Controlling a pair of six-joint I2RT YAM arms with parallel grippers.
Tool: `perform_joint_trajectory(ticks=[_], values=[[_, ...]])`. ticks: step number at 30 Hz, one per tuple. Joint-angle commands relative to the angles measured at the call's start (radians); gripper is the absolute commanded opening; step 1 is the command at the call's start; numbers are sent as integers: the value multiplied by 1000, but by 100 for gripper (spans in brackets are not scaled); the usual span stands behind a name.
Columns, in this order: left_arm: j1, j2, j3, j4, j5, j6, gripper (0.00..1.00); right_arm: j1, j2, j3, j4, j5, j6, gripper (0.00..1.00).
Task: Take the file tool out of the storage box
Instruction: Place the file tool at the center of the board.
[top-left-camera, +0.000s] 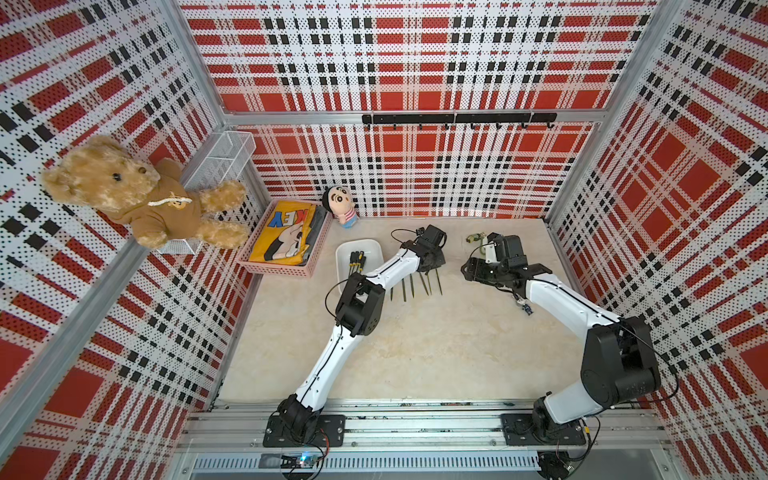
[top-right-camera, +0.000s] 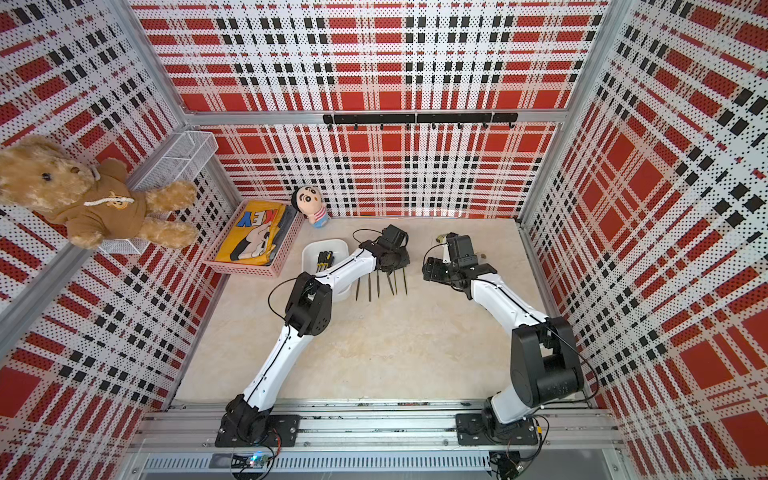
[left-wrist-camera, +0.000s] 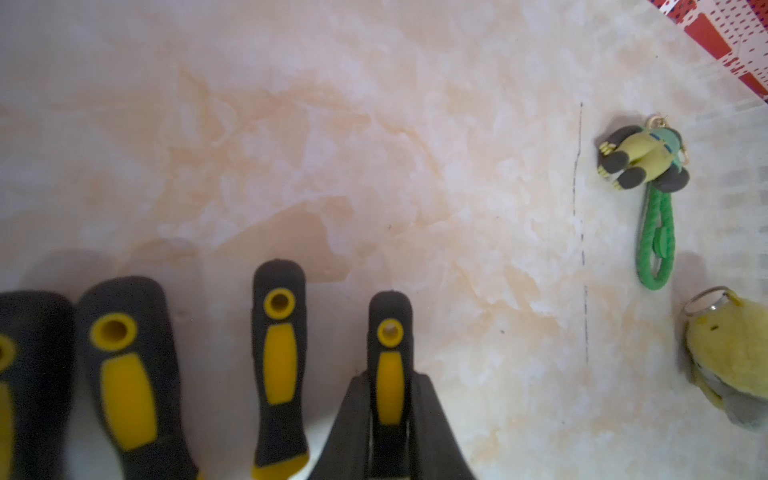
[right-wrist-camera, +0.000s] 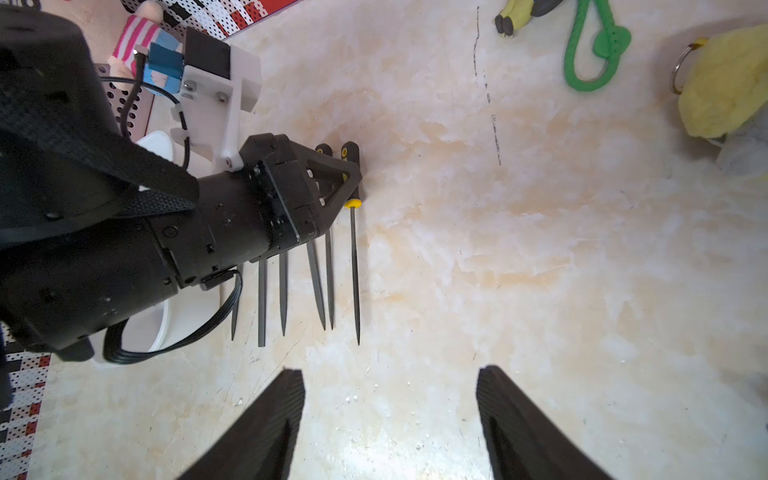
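The storage box (top-left-camera: 372, 246) (top-right-camera: 338, 246), a shallow white tub, sits left of centre with several black-and-yellow file tools (top-left-camera: 356, 262) in it; my left forearm crosses its near end. Right of it, several more files (top-left-camera: 411, 286) lie in a row on the table. My left gripper (left-wrist-camera: 390, 378) (top-left-camera: 432, 262) is low over that row's right end, shut on the handle of the last file tool (left-wrist-camera: 390, 357) (right-wrist-camera: 354, 270), which rests on the table. My right gripper (right-wrist-camera: 390, 399) (top-left-camera: 471, 270) hovers open and empty to the right, facing the row.
A pink basket (top-left-camera: 316, 266) with a yellow cloth stands left of the box, with a small doll (top-left-camera: 340, 205) behind it. A green keychain (left-wrist-camera: 648, 166) and a yellow plush (left-wrist-camera: 731, 353) lie near the back wall. A teddy bear (top-left-camera: 137, 191) sits on the left wall's wire basket (top-left-camera: 224, 158).
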Motion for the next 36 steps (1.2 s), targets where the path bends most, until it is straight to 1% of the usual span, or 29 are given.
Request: perform_joint_trajectory(ticks=[1, 15, 19, 22, 24, 27, 31, 34, 36], values=[[6, -4, -3, 18, -8, 20, 22, 7, 11, -14, 20, -5, 6, 74], [22, -57, -6, 61, 13, 36, 28, 12, 21, -8, 22, -2, 2, 75], [28, -74, -7, 60, 16, 41, 33, 15, 24, -3, 20, -1, 1, 75], [29, -113, -7, 60, 13, 52, 34, 18, 23, -3, 22, 6, 0, 75], [32, -169, -19, 57, -2, 69, 34, 21, 26, -2, 22, 9, -2, 75], [51, -298, -112, 48, -58, 103, 34, 27, 31, -3, 22, 13, -2, 75], [130, -474, -312, 27, -88, 153, 33, 40, 44, -10, 28, 15, 1, 75], [189, -575, -443, -1, -137, 213, 31, 50, 58, -5, 32, 14, 3, 75], [229, -609, -521, -12, -154, 246, 30, 57, 66, -3, 37, 15, 6, 75]])
